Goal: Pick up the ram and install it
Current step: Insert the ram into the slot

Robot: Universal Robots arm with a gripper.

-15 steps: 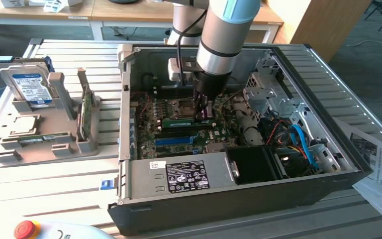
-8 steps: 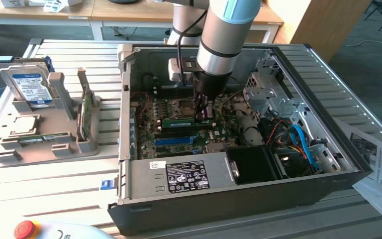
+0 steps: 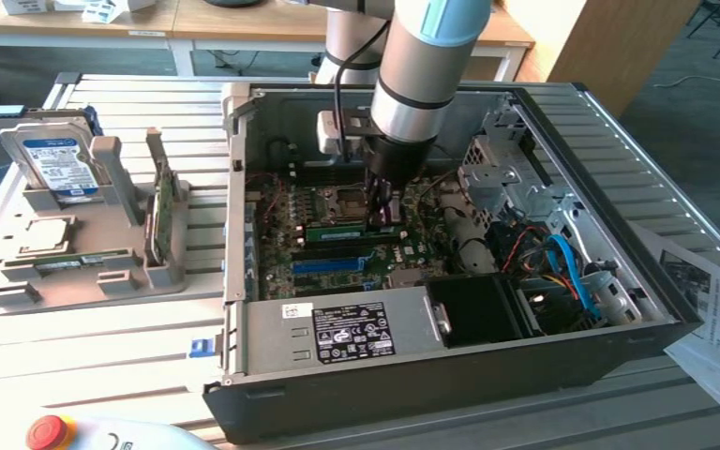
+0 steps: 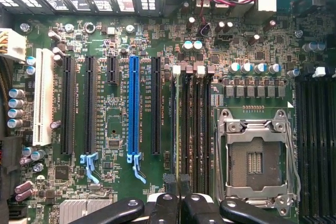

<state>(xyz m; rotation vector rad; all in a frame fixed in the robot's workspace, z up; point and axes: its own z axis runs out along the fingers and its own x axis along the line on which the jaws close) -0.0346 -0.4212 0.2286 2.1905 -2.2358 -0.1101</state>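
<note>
dark fingertips [image 4: 170, 184] of the gripper [image 4: 179, 184] sit closest to the wrist camera, drawn in until just a sliver of gap stands between them. a thin board seen edge-on fills that sliver, so they look clamped on the ram [image 3: 335, 232]. in the exterior view the arm reaches straight down into the open computer case [image 3: 460, 384]. the green stick runs level from the fingers toward the exterior view's left, low over the motherboard [image 4: 113, 124], among the memory slots [image 4: 199, 124] just beside the empty cpu socket [image 4: 254, 156]. in the wrist view its edge lines up with one of those slots and runs away from the fingertips along the slot's length. as i judge it, the pick-up and the carry into the case are done, and the ram stands on its long edge at its slot. i cannot tell whether it is pressed fully home or only resting in the mouth of the slot, nor whether the pale end latches [image 4: 176, 69] have snapped in. any unfinished seating, and letting go, are what is left. well apart, on the grey tray [image 3: 135, 281] outside the case at the exterior view's left, a second green stick [image 3: 82, 261] lies flat near the upright hard drive [image 3: 53, 159].
</note>
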